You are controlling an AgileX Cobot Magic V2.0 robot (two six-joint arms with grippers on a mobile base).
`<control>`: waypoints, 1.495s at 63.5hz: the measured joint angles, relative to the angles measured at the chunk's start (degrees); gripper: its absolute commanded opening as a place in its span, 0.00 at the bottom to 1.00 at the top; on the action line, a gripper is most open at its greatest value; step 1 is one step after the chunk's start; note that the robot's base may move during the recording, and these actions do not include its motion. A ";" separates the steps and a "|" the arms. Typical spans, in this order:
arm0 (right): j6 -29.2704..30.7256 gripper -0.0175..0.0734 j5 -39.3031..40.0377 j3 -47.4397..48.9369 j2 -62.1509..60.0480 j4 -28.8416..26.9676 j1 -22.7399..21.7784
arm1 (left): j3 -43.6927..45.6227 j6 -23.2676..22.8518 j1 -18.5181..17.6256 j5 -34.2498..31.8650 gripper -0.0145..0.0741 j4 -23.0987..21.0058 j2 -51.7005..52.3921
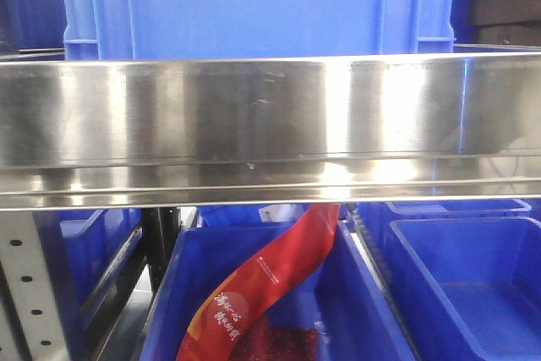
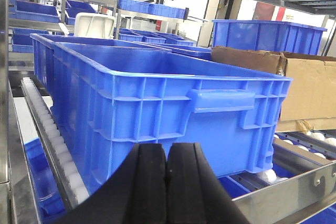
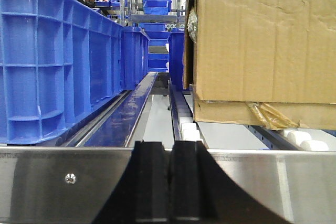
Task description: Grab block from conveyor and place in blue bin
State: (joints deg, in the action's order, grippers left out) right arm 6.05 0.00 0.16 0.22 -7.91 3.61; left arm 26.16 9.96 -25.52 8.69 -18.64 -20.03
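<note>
No block and no conveyor show in any view. A large blue bin [image 2: 157, 93] stands on a roller rack straight ahead of my left gripper [image 2: 167, 149], whose black fingers are pressed together with nothing between them. My right gripper [image 3: 168, 146] is also shut and empty. It sits in front of a steel shelf rail [image 3: 63, 182], and the blue bin's side wall [image 3: 52, 61] is to its left. In the front view the blue bin [image 1: 254, 6] stands above the steel rail [image 1: 270, 116]. Neither gripper shows there.
A cardboard box [image 3: 262, 40] sits on the rack to the right of the bin, also visible as the cardboard box [image 2: 310, 87]. White roller tracks [image 2: 47, 129] run beside the bin. Below the shelf, lower blue bins [image 1: 473, 285] stand, one holding a red packet [image 1: 270, 285].
</note>
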 measured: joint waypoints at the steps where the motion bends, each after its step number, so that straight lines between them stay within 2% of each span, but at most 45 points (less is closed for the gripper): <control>1: 0.00 0.01 0.00 0.00 0.00 0.00 0.00 | 0.00 0.00 0.00 0.00 0.04 0.00 0.00; 29: 0.00 0.01 0.00 0.00 0.00 0.00 0.00 | 0.00 0.00 0.00 -0.52 0.04 0.22 0.00; 39: 0.00 0.01 0.00 0.00 0.00 0.00 0.00 | -0.44 0.00 0.80 -4.08 0.04 6.53 0.00; 48: 0.00 0.01 0.00 0.00 0.00 0.00 0.00 | -2.50 0.00 5.09 -4.85 0.04 10.35 0.00; 62: 0.00 0.01 0.00 0.00 0.00 0.00 0.00 | -7.01 -1.20 9.54 -8.69 0.04 10.85 0.43; 66: 0.00 0.01 0.00 0.00 0.00 0.00 0.00 | -8.95 -4.47 10.74 -9.59 0.04 12.02 1.87; 76: 0.00 0.01 0.00 0.00 0.00 0.04 0.00 | -14.41 -16.25 15.94 -9.95 0.04 21.07 8.15; 80: 0.00 0.01 0.00 0.00 0.00 0.04 0.00 | -16.74 -18.31 18.43 -9.83 0.04 22.65 11.28; 89: 0.00 0.01 0.00 0.00 0.00 0.04 0.00 | -21.78 -17.30 23.25 -9.63 0.04 23.58 17.88; 95: 0.00 0.01 0.00 0.00 0.00 0.04 -0.04 | -24.64 -16.74 25.59 -9.63 0.04 22.41 19.48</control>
State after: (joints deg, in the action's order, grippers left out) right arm 6.05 0.00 0.16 0.22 -7.87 3.57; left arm 1.52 -6.77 0.07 -0.94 3.77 -0.54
